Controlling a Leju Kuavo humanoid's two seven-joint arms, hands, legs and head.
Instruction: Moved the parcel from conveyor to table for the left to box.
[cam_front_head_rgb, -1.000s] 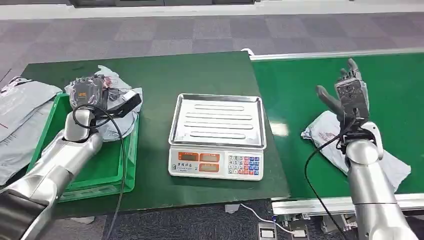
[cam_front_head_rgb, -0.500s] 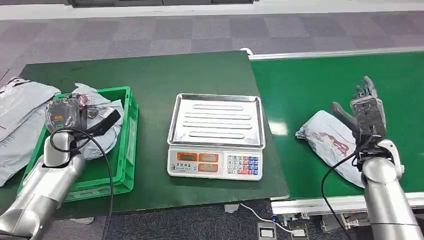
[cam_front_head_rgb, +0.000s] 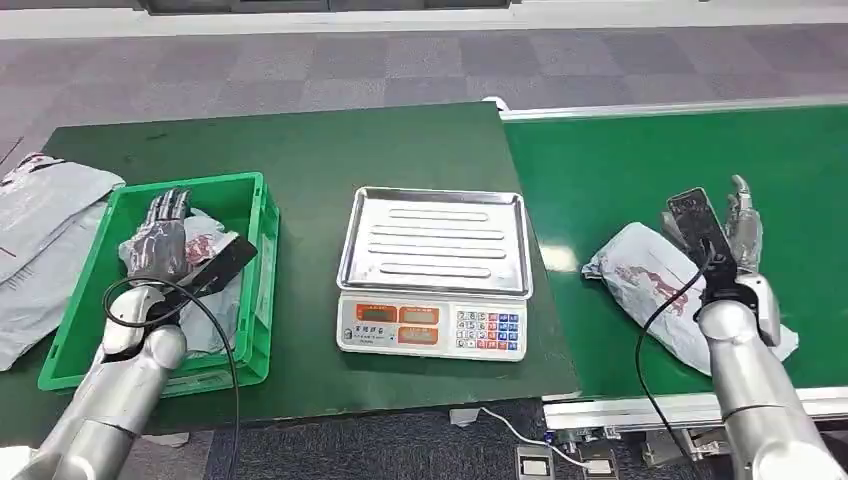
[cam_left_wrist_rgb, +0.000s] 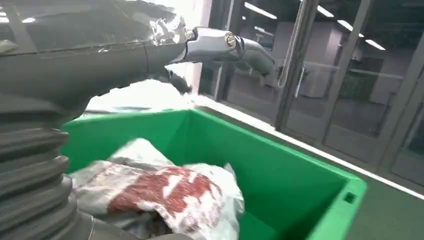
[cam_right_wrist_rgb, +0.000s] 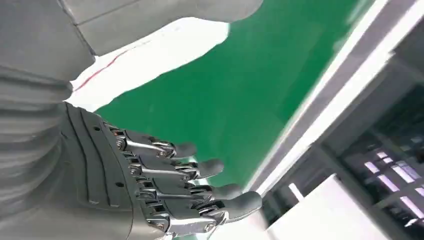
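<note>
Nearest, at the table's front edge, stands a white electronic weighing scale (cam_front_head_rgb: 430, 328) with orange displays and a bare ribbed steel pan. To its left the robot's left hand (cam_front_head_rgb: 160, 240) hangs over a green plastic crate (cam_front_head_rgb: 255, 300), fingers stretched out and apart, holding nothing. Under it in the crate lies a crumpled grey plastic mailer bag with red print (cam_left_wrist_rgb: 165, 192) (the left wrist view shows it bunched against the crate floor). On the right, the right hand (cam_front_head_rgb: 735, 225) stands edge-on above the green conveyor belt (cam_front_head_rgb: 620, 170), fingers extended and spread, empty. Just beside it, resting on the belt, is the parcel, a grey plastic bag with red lettering (cam_front_head_rgb: 645, 275). Farther left, flat grey mailer bags (cam_front_head_rgb: 40, 220) lie on the dark green table (cam_front_head_rgb: 330, 145).
</note>
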